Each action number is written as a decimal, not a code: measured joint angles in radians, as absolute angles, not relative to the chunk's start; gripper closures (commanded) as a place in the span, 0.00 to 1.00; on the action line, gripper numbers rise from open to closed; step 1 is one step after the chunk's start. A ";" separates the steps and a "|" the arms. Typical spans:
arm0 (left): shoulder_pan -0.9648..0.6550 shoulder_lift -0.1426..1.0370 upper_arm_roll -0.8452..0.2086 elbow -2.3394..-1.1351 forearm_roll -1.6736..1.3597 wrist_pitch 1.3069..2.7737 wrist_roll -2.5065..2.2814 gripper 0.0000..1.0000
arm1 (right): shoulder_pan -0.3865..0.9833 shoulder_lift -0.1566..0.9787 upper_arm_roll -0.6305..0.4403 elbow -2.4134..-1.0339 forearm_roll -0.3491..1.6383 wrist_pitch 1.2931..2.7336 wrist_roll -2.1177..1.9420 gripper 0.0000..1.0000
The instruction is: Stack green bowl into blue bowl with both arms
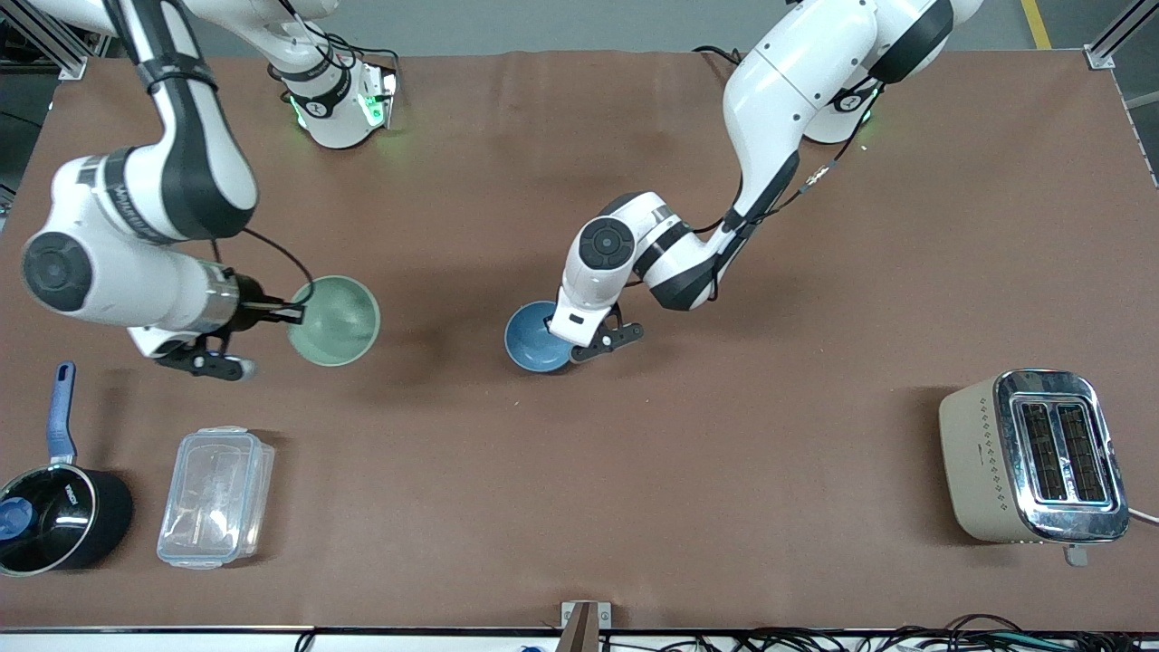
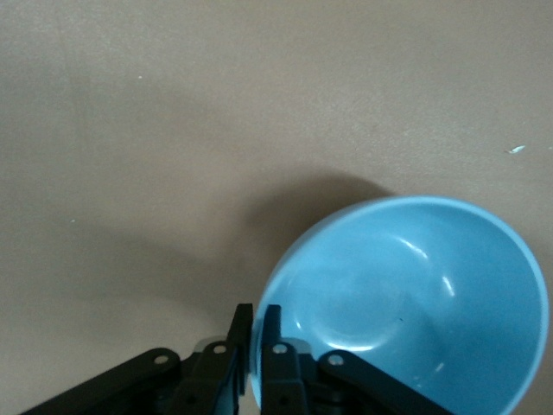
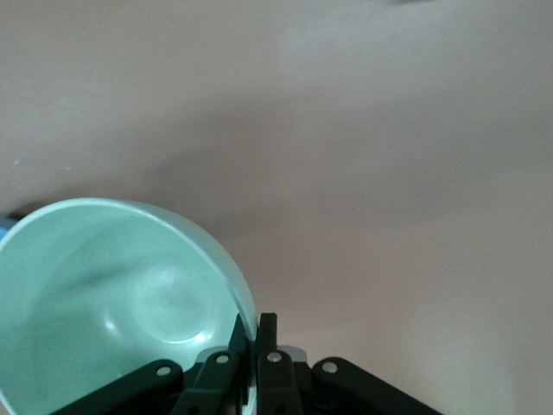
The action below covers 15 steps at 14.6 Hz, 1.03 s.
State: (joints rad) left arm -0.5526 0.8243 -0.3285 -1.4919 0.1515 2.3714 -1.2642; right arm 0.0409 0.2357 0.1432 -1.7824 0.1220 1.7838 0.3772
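Note:
The green bowl (image 1: 335,321) is held tilted above the table toward the right arm's end. My right gripper (image 1: 292,313) is shut on its rim; in the right wrist view the rim (image 3: 246,298) sits pinched between the fingers of my right gripper (image 3: 256,324). The blue bowl (image 1: 536,338) is near the table's middle, tilted, with my left gripper (image 1: 563,331) shut on its rim. In the left wrist view the blue bowl (image 2: 415,303) shows its lighter inside, its rim clamped in my left gripper (image 2: 257,316).
A black saucepan with a blue handle (image 1: 56,507) and a clear plastic container (image 1: 215,496) stand near the front camera at the right arm's end. A beige toaster (image 1: 1037,457) stands at the left arm's end. Brown table (image 1: 634,471) lies between.

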 measured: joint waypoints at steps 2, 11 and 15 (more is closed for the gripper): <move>-0.546 0.817 -0.323 -1.471 0.153 2.374 -1.262 0.00 | 0.045 0.240 0.208 -1.782 0.125 1.818 0.456 1.00; -0.313 0.445 -0.308 -1.411 0.217 1.947 -1.056 0.00 | 0.248 0.314 0.300 -1.792 0.092 2.092 0.804 1.00; -0.179 0.290 -0.308 -1.414 0.218 1.769 -0.772 0.00 | 0.273 0.400 0.344 -1.831 0.005 2.255 0.924 1.00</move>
